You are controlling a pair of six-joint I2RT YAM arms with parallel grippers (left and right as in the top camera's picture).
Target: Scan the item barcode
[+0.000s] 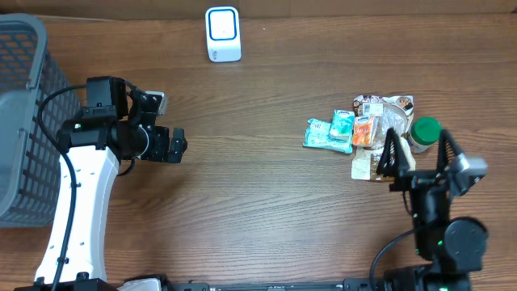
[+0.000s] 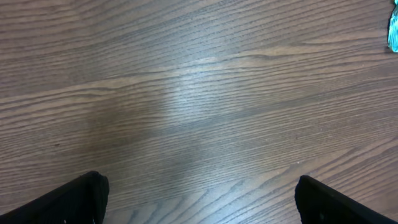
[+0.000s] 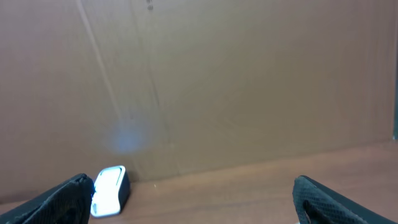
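The things to scan lie in a small pile on the right side of the tabletop (image 1: 258, 210): two blue-green packets (image 1: 329, 133), an orange packet (image 1: 365, 131), a see-through bag (image 1: 386, 105) and a little jar with a green lid (image 1: 426, 129). The right claw (image 1: 417, 139) is at the near edge of this pile, by the jar, with its fingers spread wide and nothing in them. The left claw (image 1: 179, 145) is well away over bare wood near the grey basket (image 1: 24, 121), also wide and empty. The white scanner (image 1: 223, 34) stands at the far edge. The packets look light, soft and crinkly, so they may slip or bend. I would pinch one by a side edge and keep its barcode showing. The jar looks hard and round and could roll, so hold it by its sides.
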